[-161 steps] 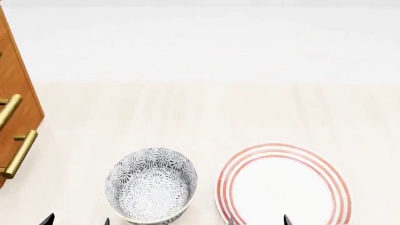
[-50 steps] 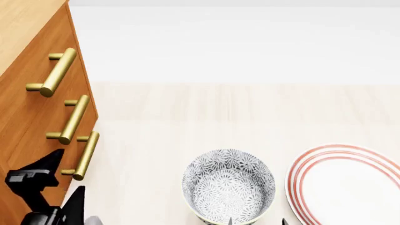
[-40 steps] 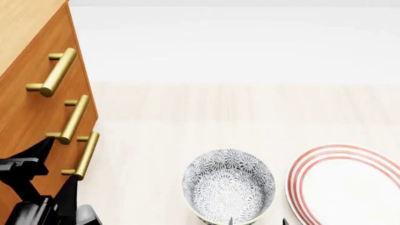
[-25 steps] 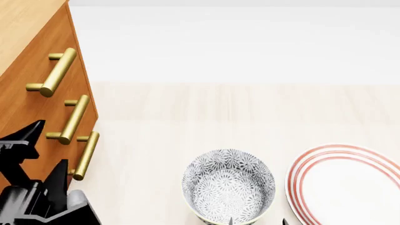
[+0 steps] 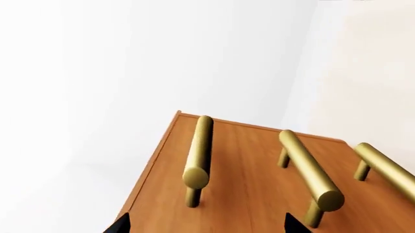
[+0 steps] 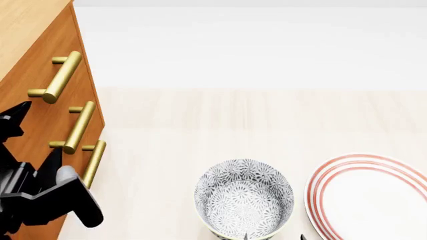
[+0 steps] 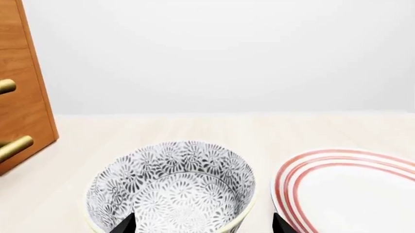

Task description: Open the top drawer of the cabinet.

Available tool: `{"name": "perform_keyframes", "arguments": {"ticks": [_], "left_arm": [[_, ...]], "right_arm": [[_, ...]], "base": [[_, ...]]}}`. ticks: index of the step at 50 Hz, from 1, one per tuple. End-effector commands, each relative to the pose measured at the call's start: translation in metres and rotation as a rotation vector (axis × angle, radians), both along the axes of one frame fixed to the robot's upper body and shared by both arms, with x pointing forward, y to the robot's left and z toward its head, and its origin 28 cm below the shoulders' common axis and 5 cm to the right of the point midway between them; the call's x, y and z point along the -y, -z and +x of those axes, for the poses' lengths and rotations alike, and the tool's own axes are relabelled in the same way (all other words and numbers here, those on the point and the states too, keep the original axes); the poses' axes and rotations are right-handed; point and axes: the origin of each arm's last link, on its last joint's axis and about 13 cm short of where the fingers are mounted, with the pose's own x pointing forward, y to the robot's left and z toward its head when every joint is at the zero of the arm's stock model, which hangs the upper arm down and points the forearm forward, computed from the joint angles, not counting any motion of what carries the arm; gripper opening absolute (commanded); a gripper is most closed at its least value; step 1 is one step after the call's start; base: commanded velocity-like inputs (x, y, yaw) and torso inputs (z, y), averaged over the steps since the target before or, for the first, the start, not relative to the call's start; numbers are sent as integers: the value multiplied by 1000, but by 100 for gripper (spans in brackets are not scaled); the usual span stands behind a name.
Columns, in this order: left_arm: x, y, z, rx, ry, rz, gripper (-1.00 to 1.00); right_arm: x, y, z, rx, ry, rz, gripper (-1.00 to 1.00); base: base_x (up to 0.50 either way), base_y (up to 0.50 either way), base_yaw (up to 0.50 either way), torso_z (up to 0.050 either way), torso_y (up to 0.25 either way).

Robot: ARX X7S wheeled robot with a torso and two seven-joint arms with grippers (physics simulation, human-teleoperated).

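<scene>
- Left wrist view: the camera is looking along the cabinet (image 5: 259, 184) front, where three brass bar handles are standing out in a row. The top drawer (image 5: 188, 170) is sitting closed, its handle (image 5: 198, 155) nearest the cabinet's edge. The left gripper (image 5: 204, 225) is showing only two dark fingertips, spread apart and holding nothing, short of that handle.
- Head view: the cabinet is standing at the left, the top drawer's handle (image 6: 59, 77) uppermost. The left gripper (image 6: 30, 135) is hovering before the drawer fronts, fingers parted. A patterned bowl (image 6: 243, 197) is sitting beside a red-ringed plate (image 6: 367, 195).
- Right wrist view: the right gripper (image 7: 204, 224) is hanging over the bowl (image 7: 172, 187), tips wide apart, gripping nothing; the plate (image 7: 350, 187) is lying just beside.
</scene>
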Motion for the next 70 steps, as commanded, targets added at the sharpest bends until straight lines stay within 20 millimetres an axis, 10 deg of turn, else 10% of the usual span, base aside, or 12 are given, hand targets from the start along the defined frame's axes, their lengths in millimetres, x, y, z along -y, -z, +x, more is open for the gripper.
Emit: {"name": "perform_keyframes", "arguments": {"ticks": [1, 70], "left_arm": [[1, -14, 13, 2, -7, -49, 100], [5, -19, 62, -14, -45, -159, 100]], "right_arm": [[-1, -1, 1, 7, -2, 1, 100], [0, 0, 2, -2, -5, 3, 100]], "base": [[0, 0, 0, 0, 0], [0, 0, 0, 0, 0]]}}
